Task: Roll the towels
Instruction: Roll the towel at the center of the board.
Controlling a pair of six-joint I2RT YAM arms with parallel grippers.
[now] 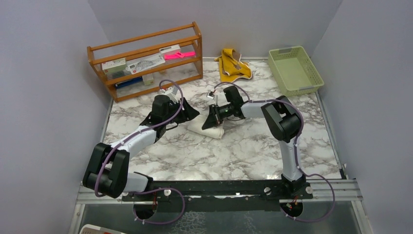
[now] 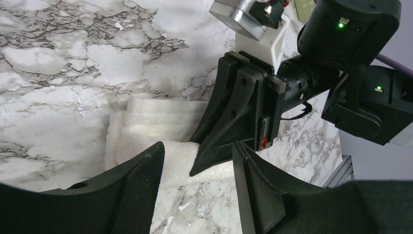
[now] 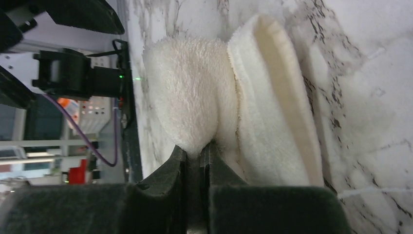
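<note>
Pinching a raised fold of the white towel (image 3: 195, 97), the right gripper (image 3: 197, 148) has its jaws closed tight on the cloth, the fold bulging above the fingertips; beside that fold a thicker, flatter band of the same towel lies in layers on the table (image 1: 243, 151). The towel sits mid-table, between the two grippers; the left gripper (image 2: 198, 148) is open, its fingers spread and holding nothing, poised just beside the towel's near edge and facing the right one. The yellow towel (image 1: 233, 65) lies crumpled at the back, near the basket (image 1: 295, 70) and well apart from both arms; it looks untouched. The white towel seems to be light, thick terry, soft and limp with no stiffness of its own; it will likely sag wherever it is not held, and a loose roll would probably spring open once let go. The pile should give the fingers good friction, so slipping out of a pinch seems unlikely, and nothing about it is fragile. On the smooth marble, though, the whole towel may slide rather than turn; one gripper pressing or pinning while the other turns the cloth over would help. A pinch in the middle tends to bunch the cloth; taking hold along the rolled edge, near its ends and through all the layers, should keep the roll even.
</note>
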